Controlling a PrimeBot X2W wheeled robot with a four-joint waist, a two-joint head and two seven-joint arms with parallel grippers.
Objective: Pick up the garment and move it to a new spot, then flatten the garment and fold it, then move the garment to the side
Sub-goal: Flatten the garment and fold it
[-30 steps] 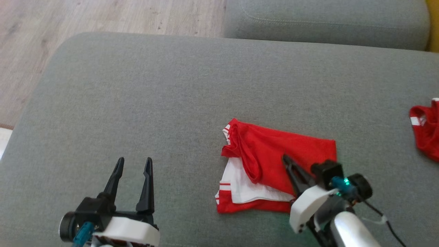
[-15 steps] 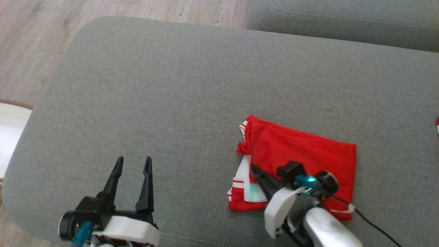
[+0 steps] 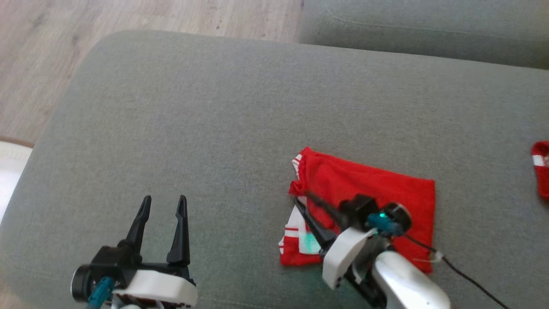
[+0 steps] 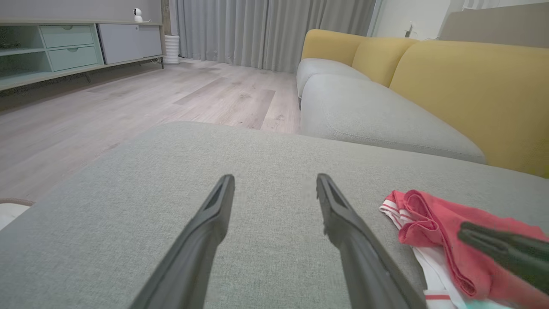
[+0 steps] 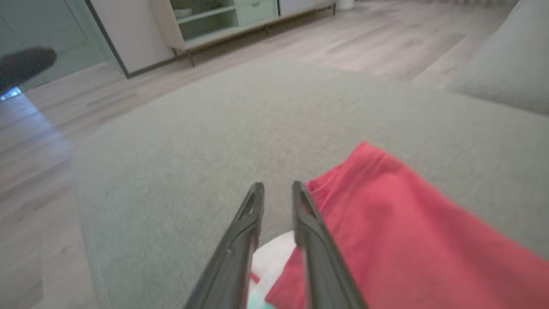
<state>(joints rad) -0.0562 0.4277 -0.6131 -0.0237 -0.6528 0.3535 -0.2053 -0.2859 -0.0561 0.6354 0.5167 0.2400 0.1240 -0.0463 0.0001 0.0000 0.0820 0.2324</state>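
Head view, with both wrist views. The folded red garment [image 3: 377, 189] lies flat on the grey seat cushion [image 3: 214, 107], right of centre and close to the cushion's near edge. White fabric and red-and-white striped trim show at the garment's left end.

The right gripper [image 3: 301, 197] rests over that left end, its fingers pointing toward the garment's upper left corner. In the right wrist view its jaws [image 5: 278, 186] stand narrowly parted; only bare cushion shows in the gap at the tips, and nothing is pinched there. The red cloth [image 5: 386, 223] lies just beside the right-hand finger. A green light glows on the arm's wrist.

The left gripper [image 3: 165, 199] hovers over bare cushion at the lower left, well apart from the garment, jaws spread wide and empty. In its wrist view [image 4: 275, 180] the garment [image 4: 433, 219] appears to the right.

A second red cloth [image 3: 541, 167] lies at the right edge. Wooden floor [image 3: 43, 51] borders the cushion at upper left.
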